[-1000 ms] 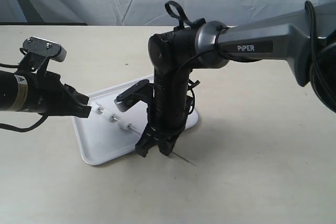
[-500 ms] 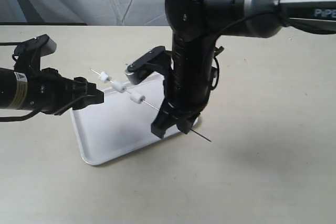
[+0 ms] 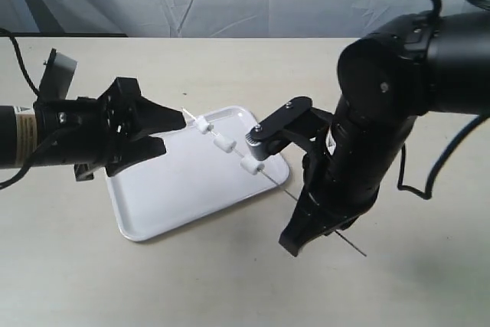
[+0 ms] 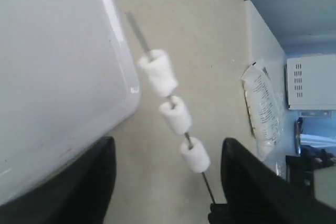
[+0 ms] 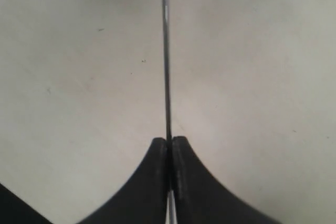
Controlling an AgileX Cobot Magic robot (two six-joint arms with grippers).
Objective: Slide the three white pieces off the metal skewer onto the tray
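My right gripper (image 5: 169,142) pinches the metal skewer (image 5: 167,66) — my left gripper (image 3: 172,129) gapes wide near the three white pieces (image 4: 175,116).

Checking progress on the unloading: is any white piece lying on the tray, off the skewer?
No, all three white pieces are threaded on the metal skewer in the left wrist view.

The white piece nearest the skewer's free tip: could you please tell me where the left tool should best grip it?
Probably its curved side wall, the open left tool straddling the skewer from the free-tip side. The white piece is a short cylinder, its flat ends blocked by the skewer.
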